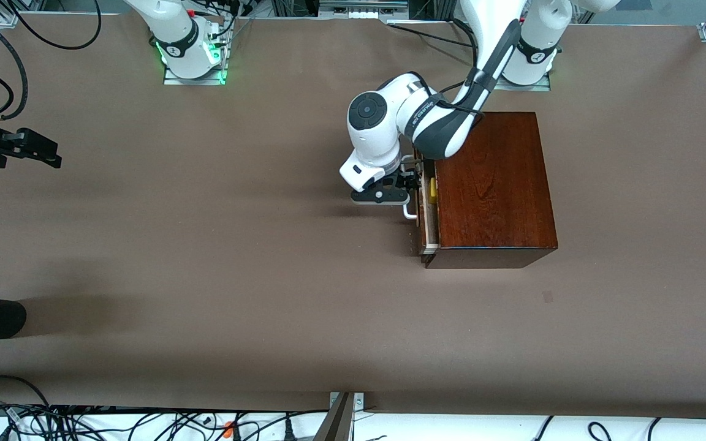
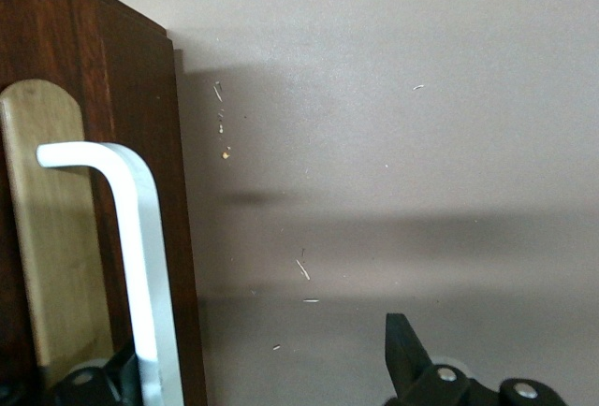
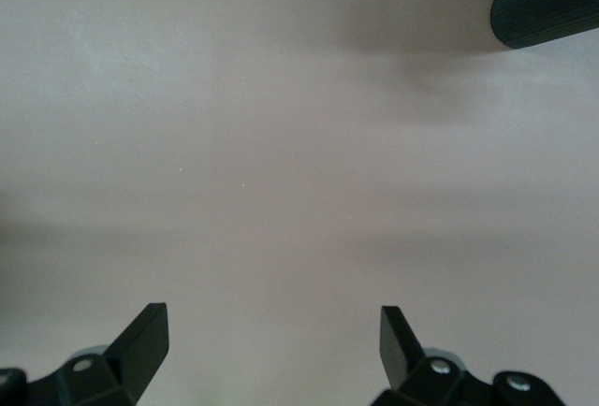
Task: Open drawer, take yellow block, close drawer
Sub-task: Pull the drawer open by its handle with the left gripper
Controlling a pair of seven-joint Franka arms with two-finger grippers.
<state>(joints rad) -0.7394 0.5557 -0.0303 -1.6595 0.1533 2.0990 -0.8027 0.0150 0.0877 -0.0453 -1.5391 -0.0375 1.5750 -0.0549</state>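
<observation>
**A:** Where's the wooden box [image 1: 494, 184]?

**B:** On the brown tabletop [image 1: 267, 275], toward the left arm's end and near the edge where the arm bases stand. Its drawer [image 1: 429, 236] faces the right arm's end and is pulled out a little way, so a narrow strip of pale inside shows.

**A:** And the yellow block [image 1: 432, 188]?

**B:** It is in that strip, inside the drawer, between the dark drawer front and the edge of the box's top. Only a sliver of it shows.

**A:** What is the left gripper [image 1: 412, 179] doing?

**B:** It is at the drawer front, level with the white handle [image 1: 411, 212]. In the left wrist view its fingers [image 2: 404, 345] stand wide apart. The handle's bar [image 2: 150, 256] runs between them, close against one finger and well clear of the other. It isn't clamped on the bar.

**A:** Is it touching the block?

**B:** No, the block lies apart from it in the drawer.

**A:** And the right gripper [image 1: 28, 150]?

**B:** It hangs idle over bare tabletop near the edge at the right arm's end, well apart from the box. Its pincer [image 3: 271, 340] is spread open with nothing between the fingers. A black ribbed cylinder [image 3: 547, 4] reaches in over that same edge, nearer the front camera.
</observation>
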